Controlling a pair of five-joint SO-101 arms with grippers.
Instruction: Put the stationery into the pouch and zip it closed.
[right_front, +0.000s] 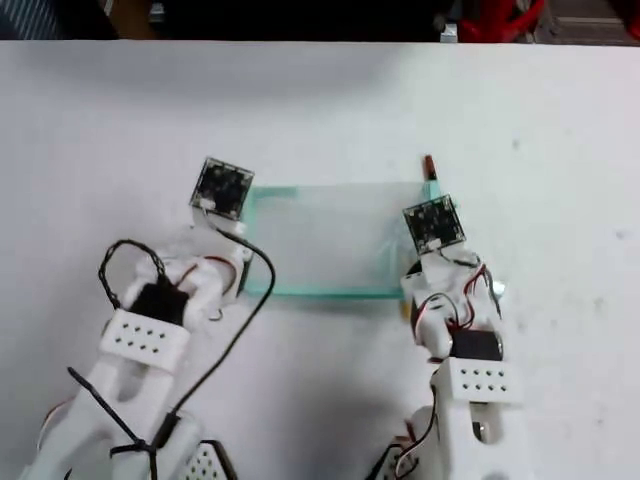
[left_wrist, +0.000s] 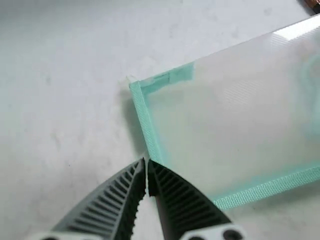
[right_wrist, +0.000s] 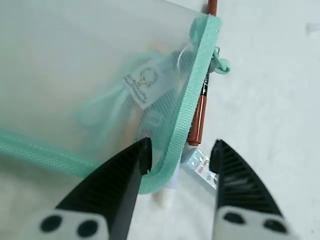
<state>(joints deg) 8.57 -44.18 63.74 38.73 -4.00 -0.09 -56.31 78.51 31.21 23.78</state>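
The translucent pouch (right_front: 320, 238) with green edging lies flat mid-table. My left gripper (left_wrist: 146, 172) is shut on the green edge (left_wrist: 145, 120) at the pouch's left end, near a corner. At the other end my right gripper (right_wrist: 181, 155) is open, and its fingers straddle the zipper edge (right_wrist: 186, 120). A brown pen (right_wrist: 201, 115) lies along that edge, its tip poking past the pouch (right_front: 428, 164). A white stick (right_wrist: 165, 197) and a small labelled item (right_wrist: 200, 165) jut from the opening. The green zipper pull (right_wrist: 220, 64) hangs by the pen. Blurred shapes and a tag (right_wrist: 142, 82) show through the pouch.
The white table (right_front: 320, 100) extends bare behind the pouch and to both sides. Its far edge (right_front: 300, 42) runs along the top of the high view. A black cable (right_front: 250, 300) trails from the left arm beside the pouch's near-left corner.
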